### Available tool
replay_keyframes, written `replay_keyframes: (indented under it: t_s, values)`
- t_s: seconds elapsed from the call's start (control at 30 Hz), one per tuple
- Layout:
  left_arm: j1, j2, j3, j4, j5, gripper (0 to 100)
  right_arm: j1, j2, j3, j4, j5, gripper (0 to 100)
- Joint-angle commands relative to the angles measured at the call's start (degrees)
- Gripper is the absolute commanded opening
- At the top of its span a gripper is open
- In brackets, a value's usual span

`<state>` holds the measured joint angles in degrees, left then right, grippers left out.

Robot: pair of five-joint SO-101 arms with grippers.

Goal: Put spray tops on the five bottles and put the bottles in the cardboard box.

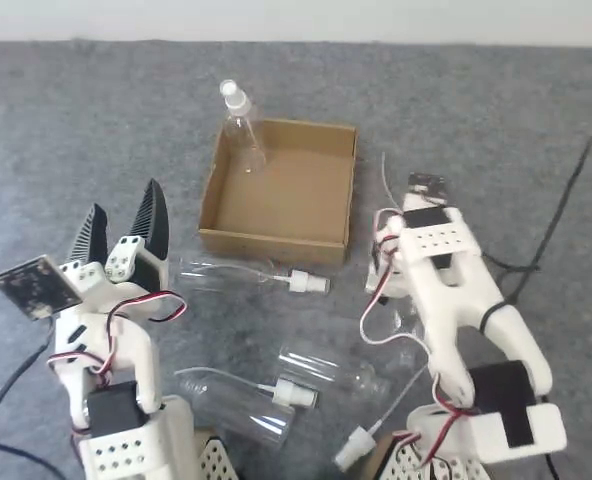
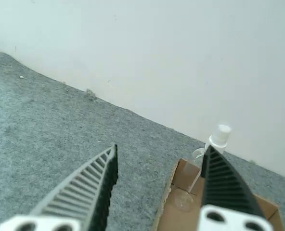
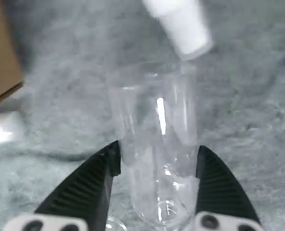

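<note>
A cardboard box [image 1: 328, 140] lies open at the table's middle. One clear bottle with a white spray top [image 1: 242, 125] stands in its far left corner and also appears in the left wrist view [image 2: 214, 144]. Another bottle [image 1: 238, 272] lies just in front of the box. Two more bottles [image 1: 328, 366] [image 1: 231, 402] lie nearer the arms. My left gripper [image 1: 126, 222] hangs open and empty, left of the box. My right gripper [image 3: 157, 168] is closing on a clear bottle [image 3: 154, 134], its fingers at both sides, with a white spray top [image 3: 181, 24] at the bottle's far end.
A loose spray top [image 1: 356, 445] with its thin tube lies near the right arm's base. Red and white cables [image 1: 381, 300] loop beside the right arm. Grey carpet covers the table up to a white wall [image 2: 181, 57] at the back.
</note>
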<state>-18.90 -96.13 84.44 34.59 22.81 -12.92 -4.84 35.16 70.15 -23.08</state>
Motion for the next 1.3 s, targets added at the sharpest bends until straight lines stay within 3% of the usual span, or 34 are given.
replay_keyframes:
  t_s: [0.0, 0.23, 0.5, 0.67, 1.13, 1.27]
  values:
    - [-0.3, -1.0, -0.3, -1.8, 0.3, 26, 4.5, -0.7, -0.7, -0.5, 1.0, 17.2]
    - [-0.3, -1.0, -0.3, -1.8, 0.3, 26, 5.7, -0.7, -0.4, -0.5, 3.3, 16.7]
    - [-0.3, -1.0, -0.3, -1.8, 0.2, 26, 7.7, -0.8, -3.0, -0.3, 3.4, 0.9]
    - [-0.3, -1.0, -0.3, -1.8, 0.2, 26, 8.5, -0.8, -6.4, 4.4, 3.3, 0.7]
    - [-0.3, -1.0, -0.3, -1.8, 0.2, 26, 19.9, -0.8, -18.9, 16.5, 2.9, 0.7]
    - [-0.3, -1.0, -0.3, -1.8, 0.2, 26, 24.2, -0.8, -19.6, 15.9, -4.6, 0.7]
